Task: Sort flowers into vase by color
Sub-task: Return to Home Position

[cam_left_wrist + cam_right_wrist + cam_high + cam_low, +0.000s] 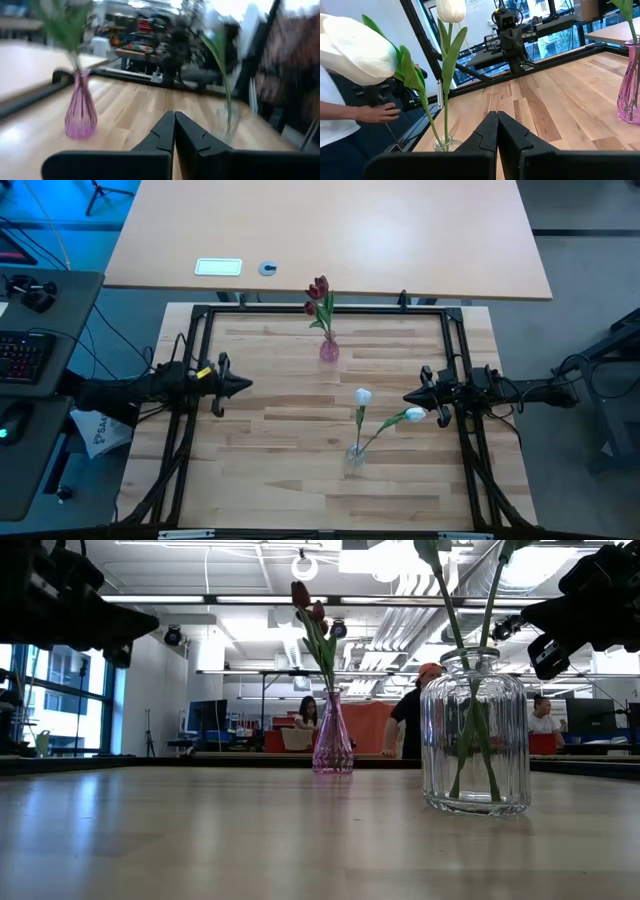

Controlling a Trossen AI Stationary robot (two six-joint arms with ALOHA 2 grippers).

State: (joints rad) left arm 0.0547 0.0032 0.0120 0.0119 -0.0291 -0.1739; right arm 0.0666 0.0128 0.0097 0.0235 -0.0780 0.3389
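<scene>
Dark red tulips (318,292) stand with their stems in a pink glass vase (329,350) near the table's far edge; the vase also shows in the low view (332,745) and the left wrist view (80,115). Two white tulips (363,396) (415,415) stand in a clear ribbed glass vase (355,453) (473,735) nearer the front; one leans toward the right arm. My left gripper (246,385) (174,122) is shut, hovering at the table's left. My right gripper (408,396) (497,122) is shut, at the table's right, close beside the leaning white head (357,50).
A black frame (300,310) runs around the wooden table top. A second, lighter table (330,230) lies beyond the far edge with a small white card and a round thing on it. People sit and stand in the room behind; a person's hand (375,112) shows off the table.
</scene>
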